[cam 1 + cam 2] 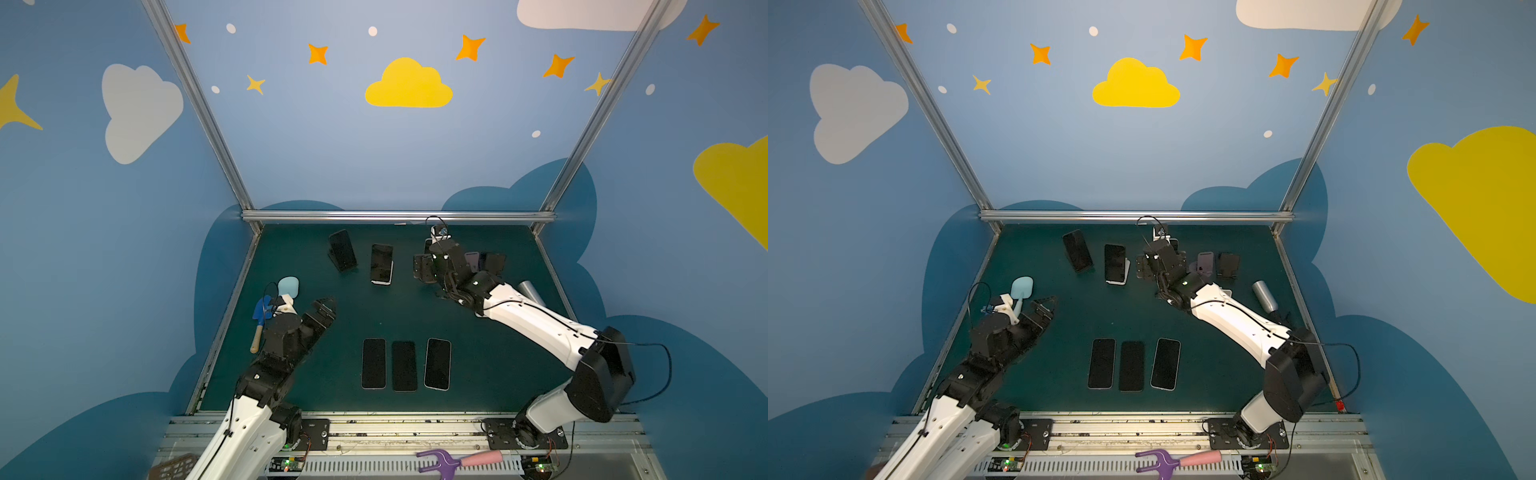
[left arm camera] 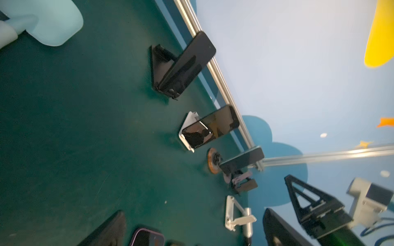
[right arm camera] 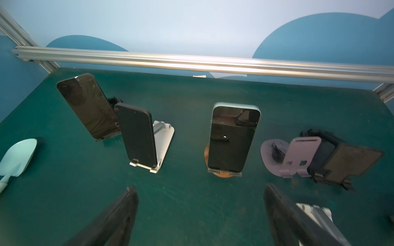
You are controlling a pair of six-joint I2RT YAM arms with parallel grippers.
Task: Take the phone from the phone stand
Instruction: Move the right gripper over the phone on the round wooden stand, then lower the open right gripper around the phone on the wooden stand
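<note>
Three phones stand on stands along the back of the table. A black phone (image 3: 87,106) leans on a black stand, and a second dark phone (image 3: 137,136) rests on a white stand (image 3: 164,138). A teal-edged phone (image 3: 233,138) sits upright on a round wooden stand (image 3: 221,174). My right gripper (image 3: 200,204) is open and empty a short way in front of that teal-edged phone, touching nothing. In both top views this gripper (image 1: 424,268) hides most of that phone. My left gripper (image 1: 326,307) is open and empty over the left part of the table.
An empty purple stand (image 3: 298,158) and an empty black stand (image 3: 341,161) are right of the teal-edged phone. Three phones (image 1: 404,365) lie flat near the front. A light blue scoop (image 1: 288,286), a blue trowel (image 1: 261,309) and a silver cylinder (image 1: 530,291) lie at the sides.
</note>
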